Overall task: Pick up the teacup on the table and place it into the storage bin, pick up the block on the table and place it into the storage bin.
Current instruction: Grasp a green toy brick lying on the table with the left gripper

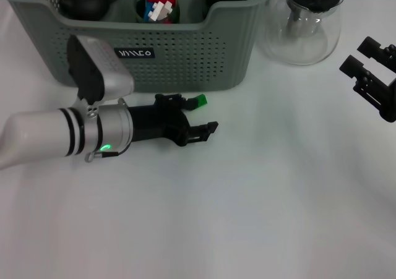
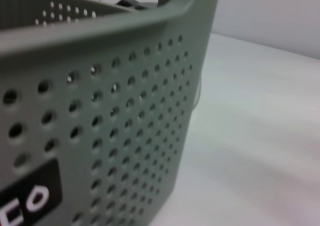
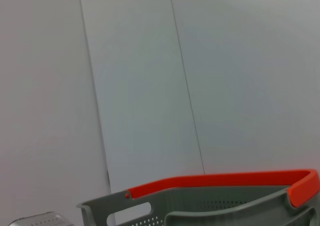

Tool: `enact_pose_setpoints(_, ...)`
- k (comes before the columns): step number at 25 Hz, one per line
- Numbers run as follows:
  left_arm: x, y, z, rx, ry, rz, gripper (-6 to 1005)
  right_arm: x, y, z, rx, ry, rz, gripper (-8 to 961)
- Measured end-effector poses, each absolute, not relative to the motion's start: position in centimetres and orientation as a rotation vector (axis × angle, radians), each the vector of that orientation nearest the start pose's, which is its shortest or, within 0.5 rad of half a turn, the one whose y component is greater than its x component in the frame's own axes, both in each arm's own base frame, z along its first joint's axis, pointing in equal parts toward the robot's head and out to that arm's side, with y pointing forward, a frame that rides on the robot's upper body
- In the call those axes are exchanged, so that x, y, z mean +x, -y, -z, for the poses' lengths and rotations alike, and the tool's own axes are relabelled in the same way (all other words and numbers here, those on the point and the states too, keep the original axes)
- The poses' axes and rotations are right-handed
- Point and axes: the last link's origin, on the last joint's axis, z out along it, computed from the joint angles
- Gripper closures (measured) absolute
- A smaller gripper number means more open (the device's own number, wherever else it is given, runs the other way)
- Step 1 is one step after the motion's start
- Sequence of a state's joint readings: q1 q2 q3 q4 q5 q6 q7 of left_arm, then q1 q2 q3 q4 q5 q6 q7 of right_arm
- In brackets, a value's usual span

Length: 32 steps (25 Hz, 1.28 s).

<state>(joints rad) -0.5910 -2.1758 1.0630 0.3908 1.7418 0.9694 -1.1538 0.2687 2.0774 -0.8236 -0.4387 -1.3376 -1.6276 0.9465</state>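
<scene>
Head view: the left hand (image 1: pixel 207 115), fingers spread and empty, flanks the green block (image 1: pixel 198 101) on the worktop (image 1: pixel 260 198) just before the storage bin (image 1: pixel 185 50); right hand (image 1: pixel 365 65) parked far off.

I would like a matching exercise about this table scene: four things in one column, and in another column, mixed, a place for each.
Things:
1. storage bin
2. green block
3. glass pot
4. right gripper

Places:
A. at the tip of one of the left gripper's fingers, beside the bin's front wall
B. at the table's right edge, apart from everything
C. right of the bin
D. far side of the table, holding dark teaware

Pairs: 1-D, 2-A, 3-C, 4-B
</scene>
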Motion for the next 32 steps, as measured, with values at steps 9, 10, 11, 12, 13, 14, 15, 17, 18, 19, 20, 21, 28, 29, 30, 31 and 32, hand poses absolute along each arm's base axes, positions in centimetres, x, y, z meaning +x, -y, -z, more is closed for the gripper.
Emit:
enact_pose_setpoints(9, -26.5, -31.4, 8.7, -2.687, 0.651, 0.554, 308, 29.9, -26.9, -1.5, -2.199, -0.481, -1.158, 387)
enact_pose_setpoints(10, -26.6, -31.3, 8.2, -2.676, 0.657, 0.562, 308, 29.9, -26.9, -1.5, -2.199, -0.481, -1.158, 387)
enact_pose_setpoints(11, -26.8, -31.4, 7.9, -2.656, 0.668, 0.56, 308, 29.9, -26.9, -1.5, -2.199, -0.481, -1.158, 387)
enact_pose_setpoints(12, -26.8, -31.6, 7.8, -2.638, 0.675, 0.555, 308, 29.9, -26.9, -1.5, -2.199, -0.48, -1.158, 387)
enact_pose_setpoints(13, -27.0, -32.0, 7.8, -2.61, 0.688, 0.54, 308, 29.9, -26.9, -1.6, -2.2, -0.479, -1.159, 387)
enact_pose_setpoints(14, -27.1, -32.4, 8.1, -2.594, 0.7, 0.521, 308, 29.9, -26.9, -1.5, -2.2, -0.479, -1.159, 387)
enact_pose_setpoints(15, -27.1, -32.9, 8.4, -2.578, 0.71, 0.503, 308, 29.9, -26.9, -1.5, -2.2, -0.479, -1.16, 387)
enact_pose_setpoints(17, -27.0, -33.6, 9.0, -2.565, 0.722, 0.466, 308, 29.9, -26.9, -1.5, -2.199, -0.481, -1.162, 387)
enact_pose_setpoints(18, -26.9, -33.8, 9.3, -2.564, 0.726, 0.452, 308, 29.9, -26.8, -1.4, -2.198, -0.483, -1.162, 386)
enact_pose_setpoints(19, -26.8, -34.1, 9.5, -2.563, 0.722, 0.441, 308, 29.9, -26.8, -1.4, -2.197, -0.485, -1.162, 386)
enact_pose_setpoints(20, -26.8, -34.2, 9.6, -2.562, 0.719, 0.433, 308, 29.9, -26.7, -1.4, -2.197, -0.486, -1.162, 386)
enact_pose_setpoints(21, -26.7, -34.4, 9.6, -2.561, 0.711, 0.428, 308, 29.9, -26.7, -1.4, -2.197, -0.488, -1.163, 386)
enact_pose_setpoints(28, -26.3, -35.0, 9.8, -2.557, 0.694, 0.409, 308, 30.0, -26.7, -1.3, -2.196, -0.493, -1.162, 386)
enact_pose_setpoints(29, -26.1, -35.1, 9.9, -2.562, 0.691, 0.405, 308, 30.0, -26.7, -1.3, -2.195, -0.494, -1.161, 386)
enact_pose_setpoints(30, -26.0, -35.2, 10.1, -2.566, 0.687, 0.403, 308, 30.0, -26.7, -1.3, -2.195, -0.494, -1.161, 386)
enact_pose_setpoints(31, -25.9, -35.3, 10.2, -2.571, 0.682, 0.401, 308, 30.0, -26.7, -1.3, -2.195, -0.494, -1.161, 386)
enact_pose_setpoints(32, -25.7, -35.3, 10.3, -2.575, 0.677, 0.396, 308, 30.0, -26.7, -1.3, -2.195, -0.495, -1.161, 386)
